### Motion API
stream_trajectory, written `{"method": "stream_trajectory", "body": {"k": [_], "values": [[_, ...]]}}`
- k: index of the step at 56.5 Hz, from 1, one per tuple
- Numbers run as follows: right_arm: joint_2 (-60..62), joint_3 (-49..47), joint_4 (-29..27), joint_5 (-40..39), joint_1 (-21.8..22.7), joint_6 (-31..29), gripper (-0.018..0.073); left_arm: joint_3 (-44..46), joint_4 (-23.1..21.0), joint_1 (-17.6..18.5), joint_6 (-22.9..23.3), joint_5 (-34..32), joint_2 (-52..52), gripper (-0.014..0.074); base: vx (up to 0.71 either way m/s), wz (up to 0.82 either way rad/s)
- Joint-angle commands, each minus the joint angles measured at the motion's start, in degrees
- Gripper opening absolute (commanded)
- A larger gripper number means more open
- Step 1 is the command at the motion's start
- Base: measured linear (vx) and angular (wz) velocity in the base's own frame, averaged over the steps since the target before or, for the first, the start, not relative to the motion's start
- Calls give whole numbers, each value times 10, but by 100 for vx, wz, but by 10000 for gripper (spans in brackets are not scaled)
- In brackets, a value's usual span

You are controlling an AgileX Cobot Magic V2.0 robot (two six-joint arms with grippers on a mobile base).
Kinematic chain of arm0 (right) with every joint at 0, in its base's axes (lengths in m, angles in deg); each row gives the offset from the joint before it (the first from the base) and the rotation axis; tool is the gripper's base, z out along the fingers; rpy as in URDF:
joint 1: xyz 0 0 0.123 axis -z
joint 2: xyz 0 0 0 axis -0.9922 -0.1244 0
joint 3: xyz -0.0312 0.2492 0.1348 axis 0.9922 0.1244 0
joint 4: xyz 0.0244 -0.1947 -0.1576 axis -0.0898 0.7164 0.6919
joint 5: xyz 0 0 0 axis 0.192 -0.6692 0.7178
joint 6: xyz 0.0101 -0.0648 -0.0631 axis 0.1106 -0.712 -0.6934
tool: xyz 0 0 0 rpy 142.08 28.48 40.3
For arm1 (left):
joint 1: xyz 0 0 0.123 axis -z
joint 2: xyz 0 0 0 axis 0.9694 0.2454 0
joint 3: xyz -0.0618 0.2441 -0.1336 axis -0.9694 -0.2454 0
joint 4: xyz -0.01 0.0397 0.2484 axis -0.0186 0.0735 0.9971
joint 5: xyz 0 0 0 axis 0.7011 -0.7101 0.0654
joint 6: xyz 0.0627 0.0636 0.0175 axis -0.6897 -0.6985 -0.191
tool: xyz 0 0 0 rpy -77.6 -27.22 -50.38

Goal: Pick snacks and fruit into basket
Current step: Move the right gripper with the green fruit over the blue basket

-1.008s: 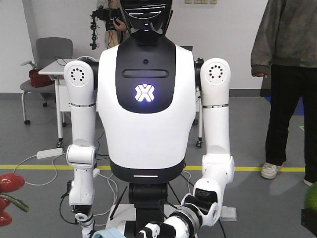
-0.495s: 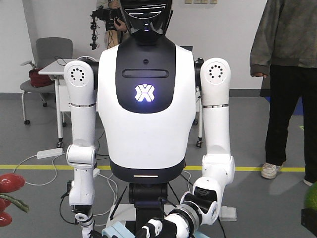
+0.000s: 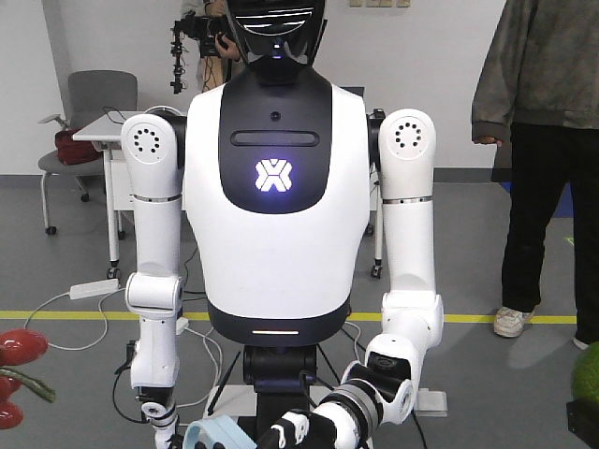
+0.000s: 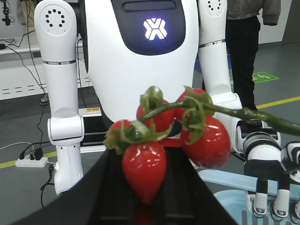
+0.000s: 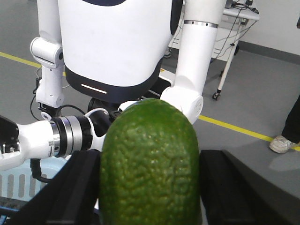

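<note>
In the left wrist view my left gripper (image 4: 145,199) is shut on a cluster of glossy red fruit (image 4: 145,164) with a green stem (image 4: 220,111); one lobe sits between the black fingers (image 4: 108,197). My right gripper (image 5: 150,187) is shut on a green bumpy-skinned fruit (image 5: 150,159). The front view shows the red fruit (image 3: 19,351) at the left edge and the green fruit (image 3: 590,374) at the right edge. The light blue basket (image 3: 215,435) is low in the middle, also seen as basket (image 4: 234,199) and basket (image 5: 18,185). The snacks are out of view.
A white humanoid robot (image 3: 271,234) faces me; its forearm (image 3: 356,412) reaches to the basket and its hand (image 4: 267,187) is at the rim. A person (image 3: 543,159) stands at the right. A chair (image 3: 89,122) and table (image 3: 108,136) stand back left.
The basket held by the white robot has risen slightly into the bottom of the front view. The green fruit has barely moved at the right edge. The red fruit has barely moved.
</note>
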Motion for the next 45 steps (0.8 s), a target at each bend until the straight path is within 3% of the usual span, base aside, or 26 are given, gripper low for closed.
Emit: {"method": "stream_trajectory", "body": {"k": [1, 14, 25, 36, 45], "values": [[-5, -19, -8, -73, -4, -18, -9, 18, -5, 2, 3, -45, 3, 2, 0, 0], [-47, -20, -10, -88, -87, -60, -9, 18, -5, 2, 4, -45, 3, 2, 0, 0], [-92, -21, -3, -159, -181, -78, -9, 18, -5, 2, 4, -45, 3, 2, 0, 0], [-165, -72, 35, -170, -285, -110, -9, 17, -5, 2, 4, -45, 3, 2, 0, 0], [-206, -142, 77, -170, -342, -110, -9, 16, -5, 2, 4, -42, 3, 2, 0, 0]]}}
